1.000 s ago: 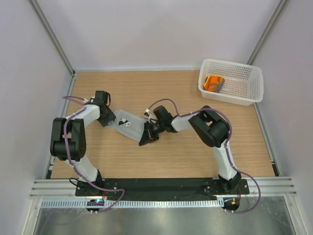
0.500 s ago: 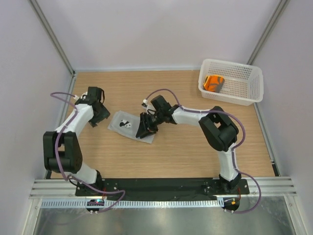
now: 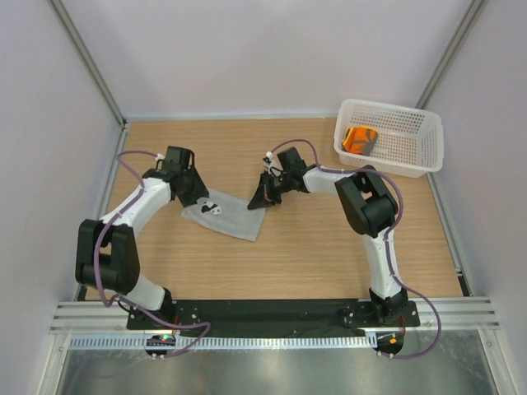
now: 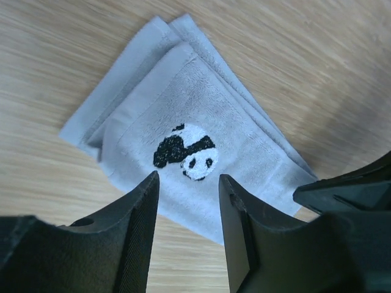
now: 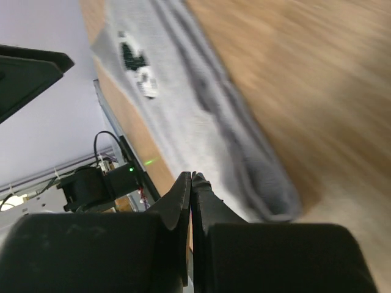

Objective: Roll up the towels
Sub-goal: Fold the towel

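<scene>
Left jaws are partly open on my feed. The fingers hang above the far-left end of the grey towel, gripping nothing, with the panda patch showing right in the gap. I can't tell from the wrist cam whether the tips actually touch the cloth.

Right jaws are clenched. The two fingers are pressed flat together and I see nothing pinched between them. From overhead they sit at the far-right corner of the grey towel, either touching it or just off it. The wrist view is too blurry to settle that.

That towel lies folded and flat on the tabletop, in the left half and about midway between the near and far edges. Its panda patch faces up toward the left end.

The white basket sits in the far-right corner of the tabletop. The orange towel is inside it, bunched up in the left part, well apart from both arms.
</scene>
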